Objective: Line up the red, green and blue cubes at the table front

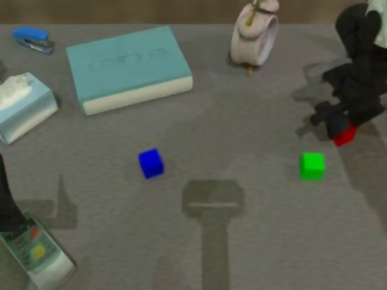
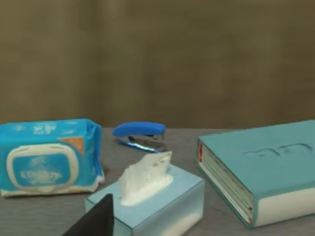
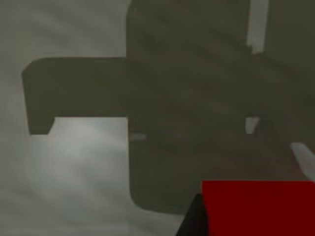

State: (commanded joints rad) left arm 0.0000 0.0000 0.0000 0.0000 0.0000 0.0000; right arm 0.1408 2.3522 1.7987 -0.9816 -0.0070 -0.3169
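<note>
Right gripper (image 1: 340, 128) reached down at table (image 1: 254, 241) right, clenched on red cube (image 1: 345, 135); green cube (image 1: 312, 165) near, blue cube (image 1: 150, 163) well apart. Left arm parked at left edge.

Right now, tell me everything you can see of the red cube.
The red cube is small, plain, matte and bright red. It sits at the table's right side, up and right of the green cube, half hidden beneath the right gripper. In the right wrist view its red face fills the near corner, a dark finger against one edge. Whether it is lifted is unclear.
</note>
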